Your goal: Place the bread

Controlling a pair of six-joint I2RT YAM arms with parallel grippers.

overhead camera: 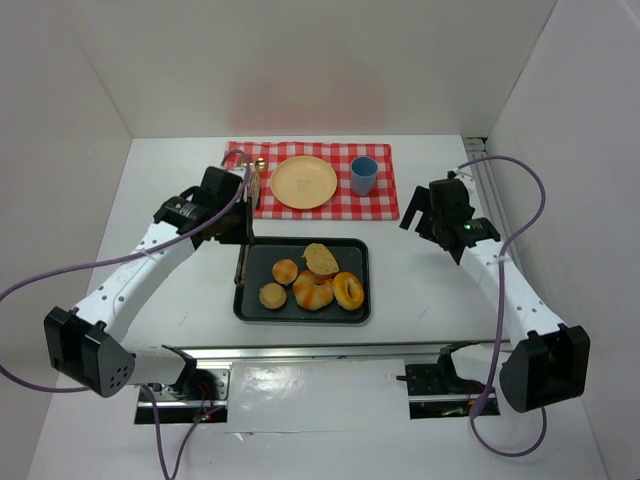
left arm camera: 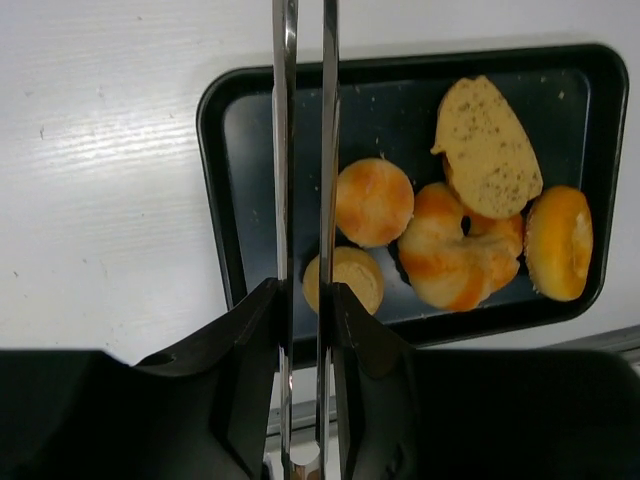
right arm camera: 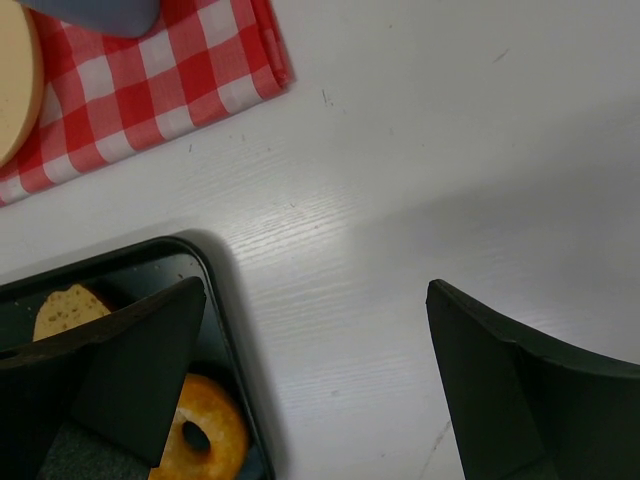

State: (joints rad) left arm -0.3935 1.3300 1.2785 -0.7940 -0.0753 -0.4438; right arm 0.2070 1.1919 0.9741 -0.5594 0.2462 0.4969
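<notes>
The left gripper (left arm camera: 305, 300) has its jaws pinched on metal tongs (left arm camera: 284, 150) above the left edge of the dark tray (left arm camera: 215, 200). The bread (left arm camera: 373, 201), five pieces, lies in that tray at the middle of the bench (overhead camera: 160, 200). The right gripper (right arm camera: 312, 300) hangs with jaws wide beside the tray's right edge.

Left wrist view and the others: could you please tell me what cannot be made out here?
Left wrist view: the tongs run off the top edge; their tips are unseen.
Right wrist view: frame edges cut off the cup and plate; a jaw of the right gripper covers part of the bagel.
Top view: the object left of the plate is too small to identify.
</notes>
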